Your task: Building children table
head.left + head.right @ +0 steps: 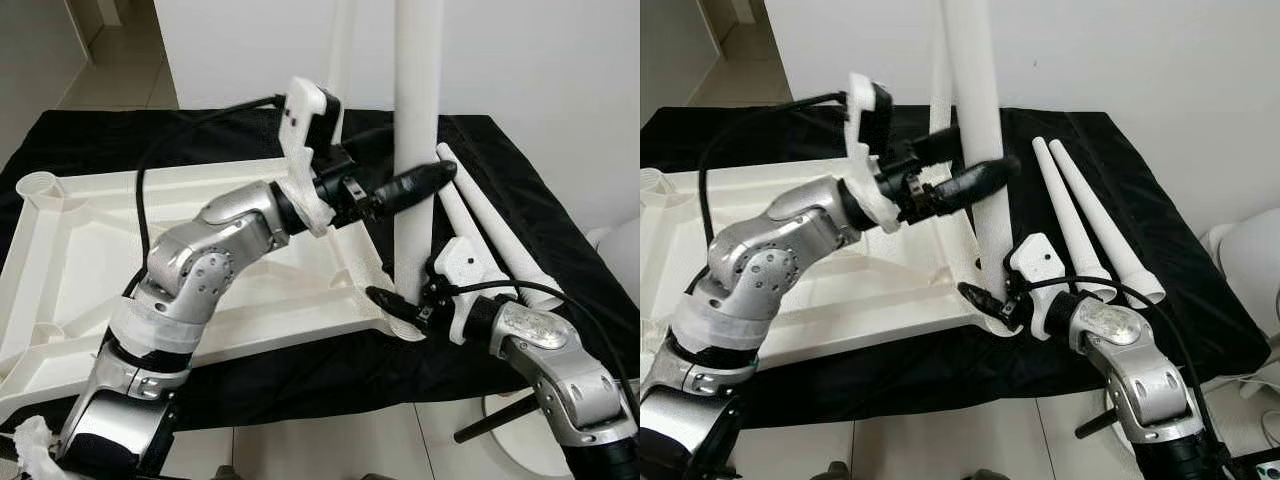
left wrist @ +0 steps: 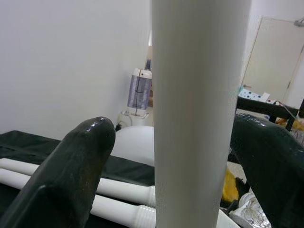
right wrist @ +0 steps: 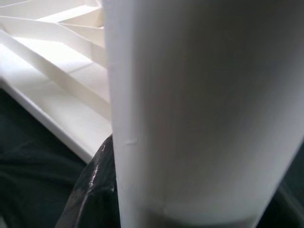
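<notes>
The white table top (image 1: 100,230) lies upside down on a black cloth. A white table leg (image 1: 417,100) stands upright in its near right corner. My left gripper (image 1: 420,155) is open around this leg at mid height, one finger (image 2: 71,175) on each side of the leg (image 2: 199,114). My right gripper (image 1: 395,300) is shut on the same leg low down by the socket, and a black finger (image 3: 95,190) presses against the leg (image 3: 199,104). A second leg (image 1: 340,50) stands upright at the far right corner. Two spare legs (image 1: 490,230) lie side by side on the cloth to the right.
The black cloth (image 1: 300,370) ends at a near edge over pale floor tiles. An open round socket (image 1: 38,185) sits at the table top's far left corner. A white rounded object (image 1: 620,250) stands at the right, and a black rod (image 1: 490,420) lies below my right arm.
</notes>
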Controlling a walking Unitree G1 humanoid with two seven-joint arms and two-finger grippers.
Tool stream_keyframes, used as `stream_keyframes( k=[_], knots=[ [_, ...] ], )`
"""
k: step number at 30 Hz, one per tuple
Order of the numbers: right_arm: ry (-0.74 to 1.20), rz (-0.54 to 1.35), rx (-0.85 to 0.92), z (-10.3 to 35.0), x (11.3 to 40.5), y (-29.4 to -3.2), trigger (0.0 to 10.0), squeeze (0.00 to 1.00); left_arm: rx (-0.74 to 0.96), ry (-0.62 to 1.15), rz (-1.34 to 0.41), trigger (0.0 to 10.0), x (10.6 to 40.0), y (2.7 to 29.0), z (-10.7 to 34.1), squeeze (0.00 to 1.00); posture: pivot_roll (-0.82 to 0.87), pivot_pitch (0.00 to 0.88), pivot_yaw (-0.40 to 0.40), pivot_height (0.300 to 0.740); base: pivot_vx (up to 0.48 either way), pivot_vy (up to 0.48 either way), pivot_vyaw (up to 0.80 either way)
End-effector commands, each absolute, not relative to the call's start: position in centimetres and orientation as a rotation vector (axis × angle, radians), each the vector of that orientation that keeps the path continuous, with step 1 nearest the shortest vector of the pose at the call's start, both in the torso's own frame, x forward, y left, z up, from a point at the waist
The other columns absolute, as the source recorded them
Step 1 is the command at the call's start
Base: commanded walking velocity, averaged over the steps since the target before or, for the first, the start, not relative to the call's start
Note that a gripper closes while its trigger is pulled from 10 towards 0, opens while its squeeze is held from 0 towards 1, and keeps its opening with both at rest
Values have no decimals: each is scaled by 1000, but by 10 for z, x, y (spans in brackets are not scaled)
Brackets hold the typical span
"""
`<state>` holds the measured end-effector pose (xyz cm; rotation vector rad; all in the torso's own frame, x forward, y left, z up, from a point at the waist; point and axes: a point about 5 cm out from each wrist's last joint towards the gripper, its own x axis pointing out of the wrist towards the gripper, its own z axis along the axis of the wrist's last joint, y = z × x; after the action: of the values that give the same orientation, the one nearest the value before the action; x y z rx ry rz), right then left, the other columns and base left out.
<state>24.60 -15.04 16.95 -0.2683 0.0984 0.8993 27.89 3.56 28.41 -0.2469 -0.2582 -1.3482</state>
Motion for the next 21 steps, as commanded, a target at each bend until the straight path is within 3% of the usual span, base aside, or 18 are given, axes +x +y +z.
stream_keyframes(
  k=[1,8,16,17,18,21],
  knots=[
    [98,933,-276,174,244,-149,10000,0,-156,-290,-1483,10000,272,29,288,0,18,0,-12,740,0,0,0],
    [137,959,-278,172,241,-151,10000,0,-140,-261,-1470,10000,277,28,289,0,15,0,-13,740,0,0,0],
    [175,991,-280,170,237,-152,10000,0,-184,-279,-1569,9686,272,32,293,0,5,0,-19,740,0,0,0],
    [179,993,-281,171,237,-152,10000,0,-191,-286,-1591,1176,270,33,294,0,4,0,-22,740,0,0,0],
    [180,991,-282,171,237,-153,10000,0,-202,-280,-1612,0,269,34,294,0,3,0,-25,740,0,0,0],
    [179,984,-284,172,238,-153,10000,0,-205,-277,-1616,0,269,35,295,0,2,0,-25,740,0,0,0]
  ],
)
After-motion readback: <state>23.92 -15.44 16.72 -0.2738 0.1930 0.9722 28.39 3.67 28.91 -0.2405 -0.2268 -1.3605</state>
